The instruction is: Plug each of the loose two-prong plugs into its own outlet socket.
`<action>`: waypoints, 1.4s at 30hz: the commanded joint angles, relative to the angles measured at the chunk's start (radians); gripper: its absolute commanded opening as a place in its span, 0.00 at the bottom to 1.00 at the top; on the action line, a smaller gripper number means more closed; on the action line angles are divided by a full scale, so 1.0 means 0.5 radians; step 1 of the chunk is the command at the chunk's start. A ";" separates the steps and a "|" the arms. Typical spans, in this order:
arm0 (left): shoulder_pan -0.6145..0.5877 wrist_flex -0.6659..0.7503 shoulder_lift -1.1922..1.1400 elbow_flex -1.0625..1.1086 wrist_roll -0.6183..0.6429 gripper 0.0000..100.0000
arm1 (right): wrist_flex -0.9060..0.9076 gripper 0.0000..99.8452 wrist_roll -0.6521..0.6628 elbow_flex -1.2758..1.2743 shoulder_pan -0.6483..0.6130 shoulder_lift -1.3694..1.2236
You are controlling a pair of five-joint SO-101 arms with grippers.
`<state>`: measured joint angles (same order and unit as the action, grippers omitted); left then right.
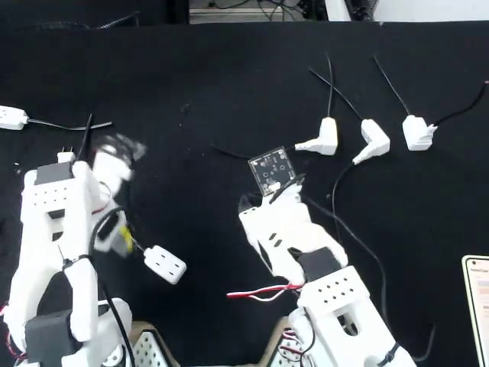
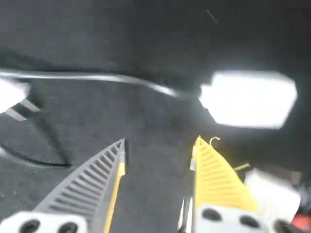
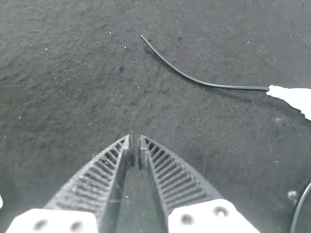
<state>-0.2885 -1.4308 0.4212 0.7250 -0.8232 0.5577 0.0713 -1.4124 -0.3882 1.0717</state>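
Observation:
Three white outlets with plugs already in them lie in a row at the right of the black cloth, each pair with two thin black cables. A white outlet block (image 1: 164,264) lies near the left arm; it shows as a bright blurred block (image 2: 248,99) just ahead of my open left gripper (image 2: 160,143), whose yellow finger (image 1: 122,238) sits beside it. Another plug with bare prongs (image 1: 65,157) lies at the left. My right gripper (image 3: 135,140) hovers shut and empty over bare cloth, with a white plug end (image 3: 291,97) off to one side.
Another white outlet (image 1: 11,116) sits at the far left edge with a cable. The right arm (image 1: 286,225) stands mid-table, its square camera board (image 1: 273,170) facing up. A phone or tablet lies at the right edge. A loose black wire (image 3: 194,77) crosses the cloth.

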 commanded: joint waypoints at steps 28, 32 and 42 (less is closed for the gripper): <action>0.836 0.476 0.034 0.210 0.715 0.22 | -0.049 0.01 0.021 0.008 -0.025 0.054; 0.845 0.838 0.009 0.364 0.899 0.22 | -0.049 0.01 0.021 0.008 -0.025 0.054; 0.864 1.243 0.037 0.480 1.203 0.22 | -0.049 0.01 0.021 0.008 -0.025 0.054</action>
<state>0.1366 -0.8017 0.4196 1.0134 -0.2493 0.5577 0.0713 -1.4124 -0.3882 1.0717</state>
